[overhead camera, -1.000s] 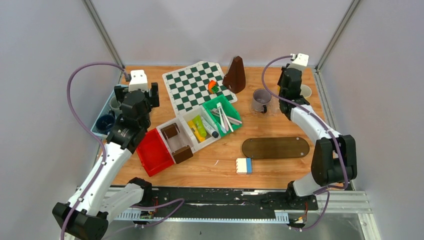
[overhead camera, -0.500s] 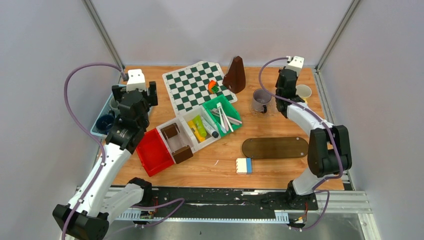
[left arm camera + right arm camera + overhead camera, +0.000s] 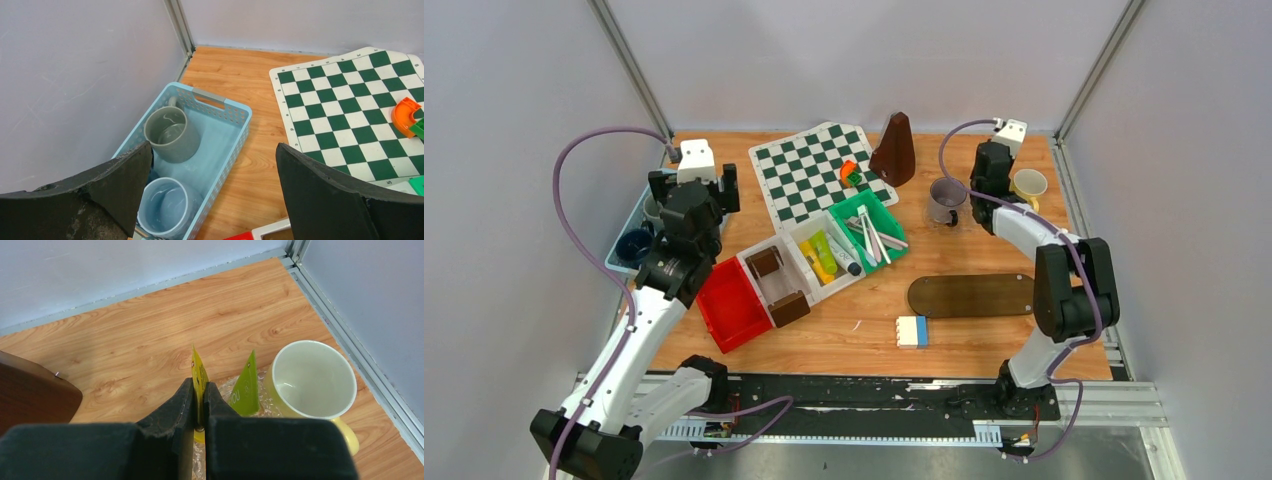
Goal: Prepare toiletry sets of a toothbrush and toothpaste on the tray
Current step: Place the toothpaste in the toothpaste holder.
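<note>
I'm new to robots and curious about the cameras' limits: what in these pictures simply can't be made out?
Top view: the left arm covers most of the blue basket.
Right wrist view: the shut fingers hide the yellow tube's lower part.
Right wrist view: the left edge and the fingers cut off a brown object.
Left wrist view: one finger hides part of the light blue mug.

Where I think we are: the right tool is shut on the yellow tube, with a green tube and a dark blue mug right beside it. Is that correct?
Not quite. The right tool is shut on the yellow tube, and the green tube is right beside it, but the mug there is the pale yellow mug, not a dark blue one. The right wrist view shows this.
</note>
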Robot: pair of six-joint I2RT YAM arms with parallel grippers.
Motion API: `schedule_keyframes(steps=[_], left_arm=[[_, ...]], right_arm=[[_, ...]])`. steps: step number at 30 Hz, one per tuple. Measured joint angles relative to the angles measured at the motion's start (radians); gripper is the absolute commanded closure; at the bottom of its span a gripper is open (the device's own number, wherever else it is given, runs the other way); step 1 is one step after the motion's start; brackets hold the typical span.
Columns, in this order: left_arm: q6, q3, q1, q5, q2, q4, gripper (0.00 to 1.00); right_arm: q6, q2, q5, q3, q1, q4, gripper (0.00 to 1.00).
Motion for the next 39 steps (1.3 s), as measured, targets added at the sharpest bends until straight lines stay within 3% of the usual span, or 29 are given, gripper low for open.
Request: schedule_keyframes(steps=[15,31,39], left_arm=[[0.0,0.0,0.011,0.015,0.0,0.006,0.0],[-0.001,0.0,0.04,0.031,0.0,0.006,0.0],[-0.002,0.0,0.063,0.045,0.0,0.006,0.0]], right_arm=[[0.064,0.056,0.016,0.0,0.0,-0.022,0.87],[0.123,0.042,-0.018,0.007,0.0,-0.11,0.41],[0.14,-0.138,-0.14,0.041,0.002,-0.24,0.22]])
